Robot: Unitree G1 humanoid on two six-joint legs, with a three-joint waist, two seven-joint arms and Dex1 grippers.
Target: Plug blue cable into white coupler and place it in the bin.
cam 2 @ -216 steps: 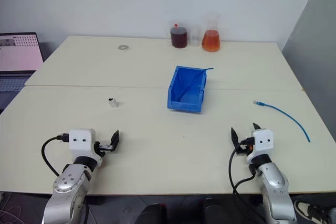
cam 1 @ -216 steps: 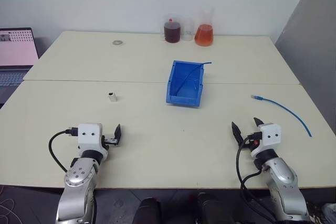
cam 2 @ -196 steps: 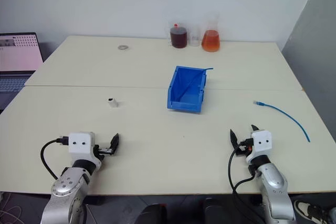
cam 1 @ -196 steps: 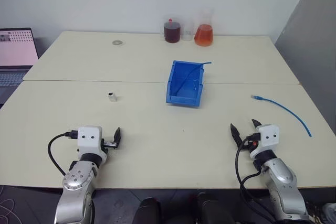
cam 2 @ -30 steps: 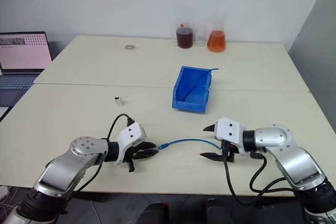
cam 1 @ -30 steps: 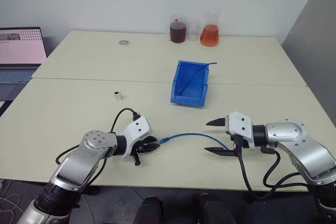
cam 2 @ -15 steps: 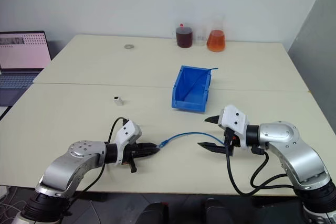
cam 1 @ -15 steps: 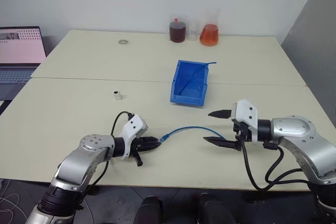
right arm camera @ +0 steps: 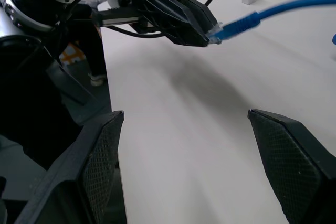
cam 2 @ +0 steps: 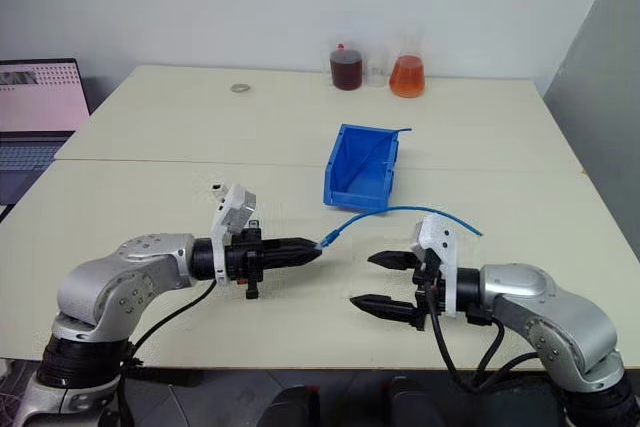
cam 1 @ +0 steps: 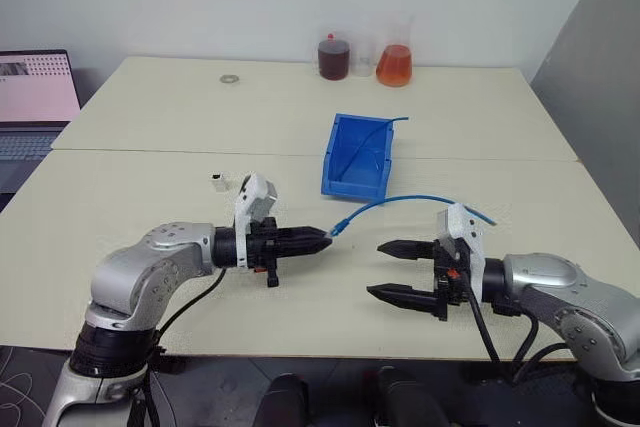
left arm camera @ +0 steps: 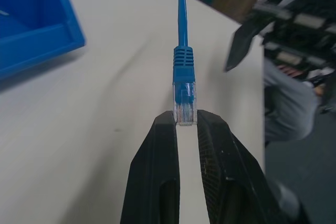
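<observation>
I am clamping my left gripper (cam 1: 322, 238) on the clear plug of the cable (cam 1: 420, 199), and I have been lifting it off the table (cam 1: 150, 117) since a second ago, so the cable now arcs through the air toward the right of the frame. My right gripper (cam 1: 388, 270) has yet to take the cable and is hanging spread wide at lower centre, below the arc. That means the handover is still under way and plugging comes later. The coupler (cam 1: 216, 183) is sitting left of centre, just beyond my left wrist; the bin (cam 1: 350, 185) is waiting at centre.
</observation>
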